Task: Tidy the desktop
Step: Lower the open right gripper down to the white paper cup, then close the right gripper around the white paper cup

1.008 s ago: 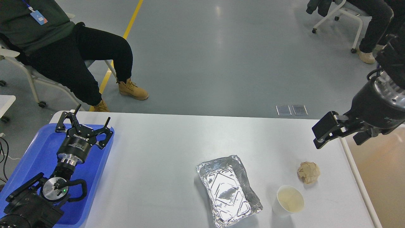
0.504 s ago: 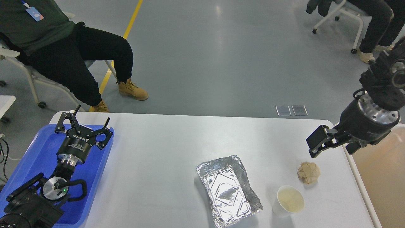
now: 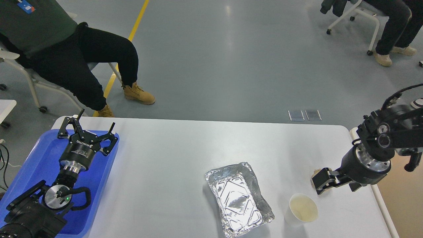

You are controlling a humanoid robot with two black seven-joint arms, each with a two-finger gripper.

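The white-grey desktop point(image 3: 172, 158) holds a crumpled foil tray point(image 3: 238, 198), a white paper cup point(image 3: 302, 208) and a crumpled brown paper ball point(image 3: 315, 172). My right gripper point(image 3: 320, 182) is still well above the desktop, in front of the paper ball in my view, at the desktop's right side and hides nearly all of it; only a sliver shows at its upper left. Its jaws are open; I cannot tell whether they touch the ball. My left gripper point(image 3: 87, 130) is open and empty, resting over the blue tray point(image 3: 36, 155) at the left end.
A beige white-rimmed bin point(image 3: 401, 201) stands just past the desktop's right edge, under my right arm. A seated person point(image 3: 66, 56) is behind the left corner, another chair and person point(image 3: 386, 26) at the far right.
My right gripper has come down and a little left, from high above the right edge to a place in front of the paper ball in my view, now covering it. The left arm has not moved.
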